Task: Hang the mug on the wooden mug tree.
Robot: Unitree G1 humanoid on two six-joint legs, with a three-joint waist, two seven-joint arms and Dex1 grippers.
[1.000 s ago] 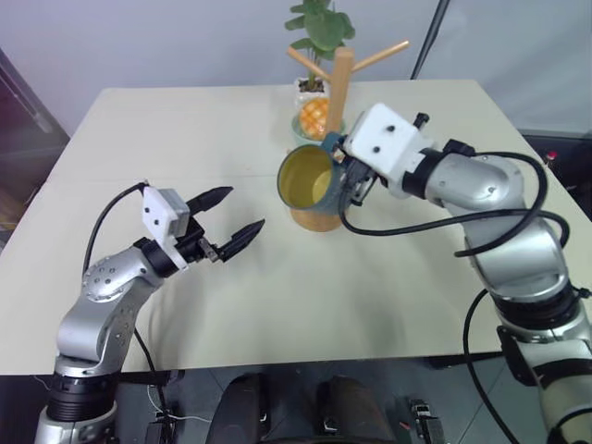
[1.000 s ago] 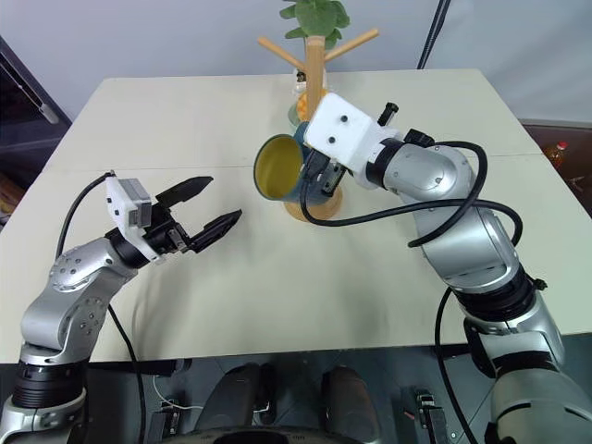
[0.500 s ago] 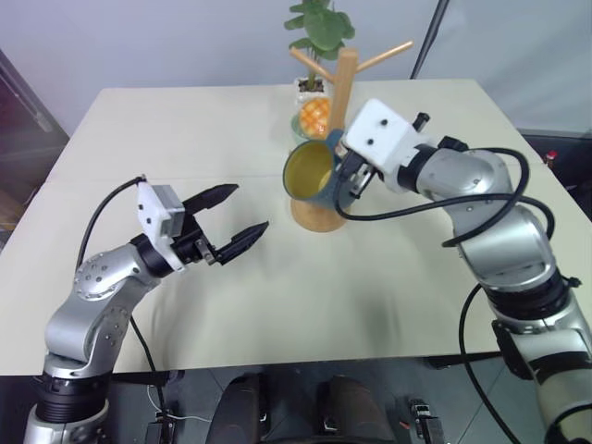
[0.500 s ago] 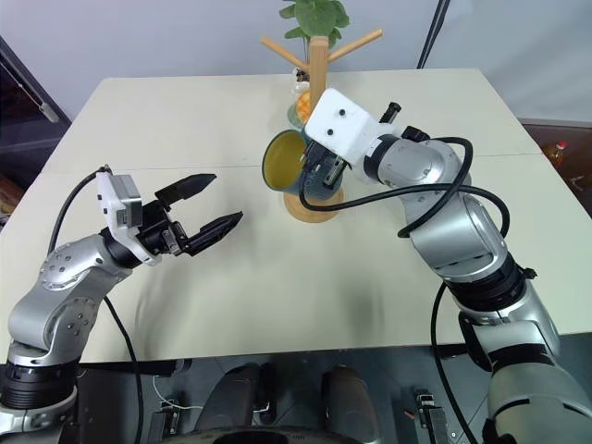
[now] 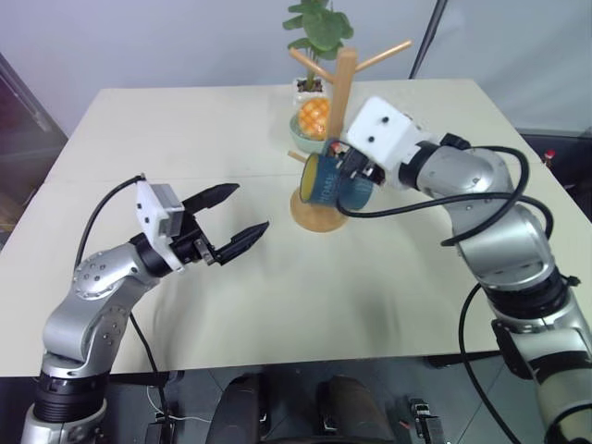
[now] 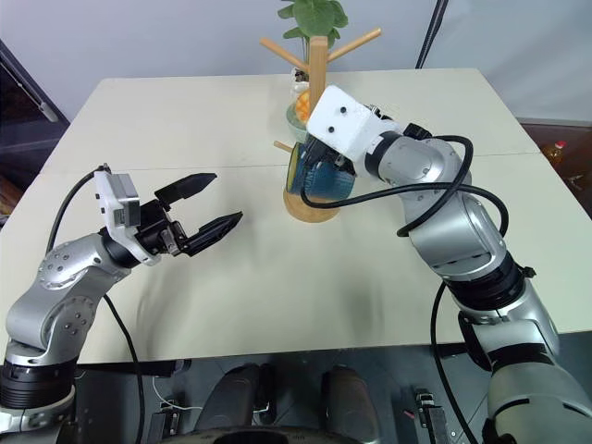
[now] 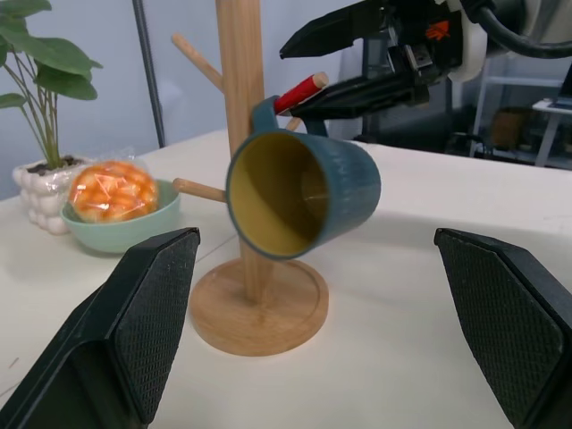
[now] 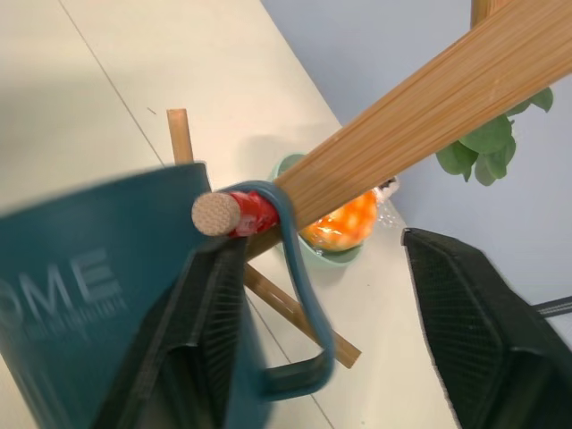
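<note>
Left wrist view: the mug (image 7: pixel 299 192) is hanging by its loop handle on a red-tipped peg (image 7: pixel 299 92) of the wooden mug tree (image 7: pixel 243 107), lying tilted with its yellow mouth facing the left gripper and its long axis roughly level. The tree is standing near the middle of the table's (image 5: pixel 185 120) depth, at mid-width. Just behind it a pale green bowl (image 7: pixel 116 223) is holding an orange fruit, beside a potted plant (image 5: pixel 319 32). The right gripper (image 7: pixel 344 58) is hovering just behind the handle, fingers parted and gripping nothing. The left gripper (image 5: pixel 236 217) is pointing toward the mug from well apart, fingers spread wide and empty.
</note>
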